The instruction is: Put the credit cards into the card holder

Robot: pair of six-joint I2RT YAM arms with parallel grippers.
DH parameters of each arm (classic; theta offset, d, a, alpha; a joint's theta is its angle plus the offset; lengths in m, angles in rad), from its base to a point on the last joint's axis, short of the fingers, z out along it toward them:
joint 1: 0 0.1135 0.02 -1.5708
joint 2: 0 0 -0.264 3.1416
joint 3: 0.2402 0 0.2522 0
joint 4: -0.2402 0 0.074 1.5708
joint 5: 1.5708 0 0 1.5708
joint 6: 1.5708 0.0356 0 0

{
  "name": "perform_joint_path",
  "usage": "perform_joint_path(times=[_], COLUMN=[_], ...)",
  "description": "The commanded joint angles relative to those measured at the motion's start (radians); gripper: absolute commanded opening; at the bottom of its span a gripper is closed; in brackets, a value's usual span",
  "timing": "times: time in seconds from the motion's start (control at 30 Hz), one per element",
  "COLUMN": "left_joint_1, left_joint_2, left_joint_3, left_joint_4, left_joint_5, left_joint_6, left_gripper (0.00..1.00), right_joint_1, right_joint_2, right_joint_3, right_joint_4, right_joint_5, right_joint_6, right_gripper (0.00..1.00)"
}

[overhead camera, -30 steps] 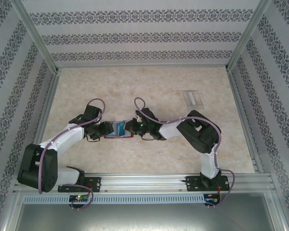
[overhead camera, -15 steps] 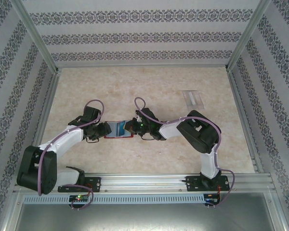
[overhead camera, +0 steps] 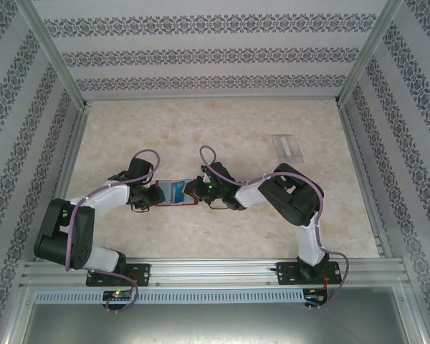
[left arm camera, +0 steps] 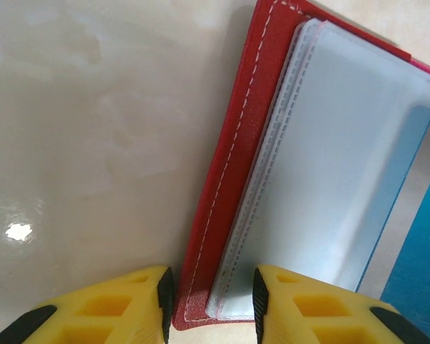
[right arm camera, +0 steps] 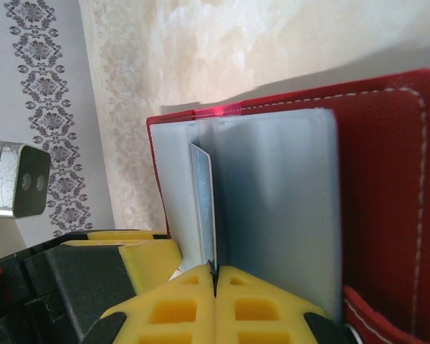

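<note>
Bright, even light over the whole overhead view, soft and diffuse, with only faint shadows hugging the arms on the table [overhead camera: 222, 236]. At the left wrist, a small hot glare spot sits on the tabletop just left of the yellow fingers [left arm camera: 104, 308], and the card holder [left arm camera: 229, 179] throws a soft shadow along its left edge. Stitching reads crisp; the near fingers blur slightly. At the right wrist, the card holder's far edge casts a soft shadow on the table beyond it, and the wall pattern stays sharp.

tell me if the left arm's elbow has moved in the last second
Yes. In the top view the left arm's elbow has swung up, away from the aluminium rail, while the left gripper stays at the card holder.
</note>
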Motion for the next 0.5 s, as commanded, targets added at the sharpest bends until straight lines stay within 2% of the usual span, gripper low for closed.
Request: perform_joint_path(times=[0.0, 0.47], left_joint_1=[-0.002, -0.002], left_joint_2=[0.034, 0.025], left_joint_3=[-0.002, 0.014], left_joint_4=[0.052, 0.027], left_joint_5=[0.028, 0.052], left_joint_6=[0.017, 0.024], left_gripper=[0.37, 0.38], right_joint_1=[-0.001, 0.038], right_joint_2=[0.029, 0.076], right_joint_3=[0.018, 0.096], right_joint_4=[0.025, 0.030], right_joint_5=[-0.014, 0.031], right_joint_6=[0.004, -0.004], right_gripper=[0.00, 0.00])
